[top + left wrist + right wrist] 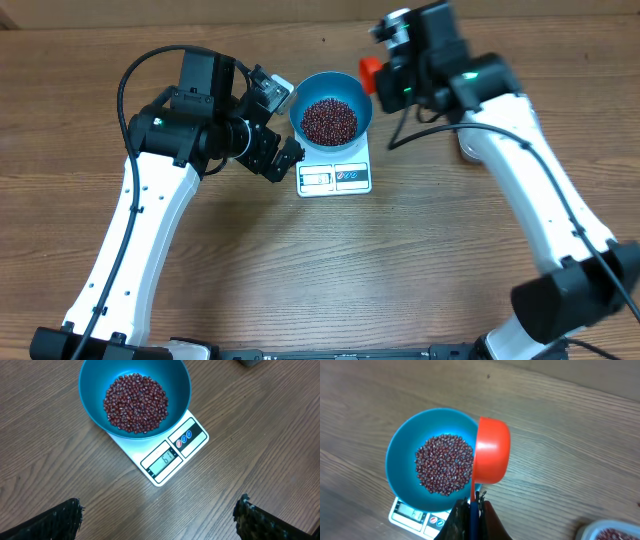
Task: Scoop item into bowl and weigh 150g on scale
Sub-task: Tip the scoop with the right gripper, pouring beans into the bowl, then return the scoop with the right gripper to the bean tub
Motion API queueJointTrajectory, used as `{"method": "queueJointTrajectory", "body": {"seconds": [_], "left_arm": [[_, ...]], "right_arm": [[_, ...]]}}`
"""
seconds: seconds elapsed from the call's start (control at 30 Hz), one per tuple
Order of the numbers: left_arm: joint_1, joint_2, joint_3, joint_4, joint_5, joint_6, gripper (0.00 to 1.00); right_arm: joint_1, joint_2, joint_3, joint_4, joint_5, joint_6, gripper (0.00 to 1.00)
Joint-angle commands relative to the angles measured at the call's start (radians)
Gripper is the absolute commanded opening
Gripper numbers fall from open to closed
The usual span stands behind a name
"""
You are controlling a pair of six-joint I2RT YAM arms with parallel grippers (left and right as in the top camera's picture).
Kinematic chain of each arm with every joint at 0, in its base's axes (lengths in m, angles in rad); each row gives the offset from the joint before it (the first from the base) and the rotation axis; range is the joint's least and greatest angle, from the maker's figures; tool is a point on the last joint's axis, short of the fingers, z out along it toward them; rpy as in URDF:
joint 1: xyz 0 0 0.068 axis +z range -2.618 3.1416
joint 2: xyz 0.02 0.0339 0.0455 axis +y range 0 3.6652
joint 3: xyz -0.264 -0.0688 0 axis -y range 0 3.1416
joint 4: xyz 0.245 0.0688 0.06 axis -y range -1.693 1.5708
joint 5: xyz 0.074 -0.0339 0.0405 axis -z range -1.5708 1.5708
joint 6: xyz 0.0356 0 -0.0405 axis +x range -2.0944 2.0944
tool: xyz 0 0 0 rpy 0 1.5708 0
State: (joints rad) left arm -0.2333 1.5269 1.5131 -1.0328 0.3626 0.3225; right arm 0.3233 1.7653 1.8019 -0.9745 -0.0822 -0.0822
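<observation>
The digits on the flat white kitchen scale [172,457] are too blurred to read, and the round bright blue bowl [181,390] hides most of its top. Only the fingertips of my right tool [158,517] show at the lower edge. My right tool [474,507] covers the handle of the orange plastic scoop [492,450]. A clear plastic tub [609,531] is clipped at the corner.

Overhead cam sat high, looked straight down, whole table [420,270] in shot. Left wrist cam closest, looked down at scale [172,452] front. Right wrist cam close too, right over bowl [400,460]. All three shared bowl, scale.
</observation>
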Motion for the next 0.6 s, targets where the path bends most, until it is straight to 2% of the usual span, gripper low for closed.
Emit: {"method": "queueJointTrajectory", "body": {"seconds": [0.0,0.3,0.57], "left_arm": [[0.004,-0.023,-0.005,-0.003,-0.006,0.022,1.00],[0.004,-0.023,-0.005,-0.003,-0.007,0.022,1.00],[0.004,-0.023,-0.005,-0.003,-0.006,0.022,1.00]], "right_arm": [[-0.094,-0.095,0.035,-0.020,-0.130,0.006,0.04],[-0.386,-0.132,0.024,-0.201,-0.174,-0.066,0.04],[-0.578,-0.130,-0.087,-0.235,-0.173,-0.117,0.04]]}}
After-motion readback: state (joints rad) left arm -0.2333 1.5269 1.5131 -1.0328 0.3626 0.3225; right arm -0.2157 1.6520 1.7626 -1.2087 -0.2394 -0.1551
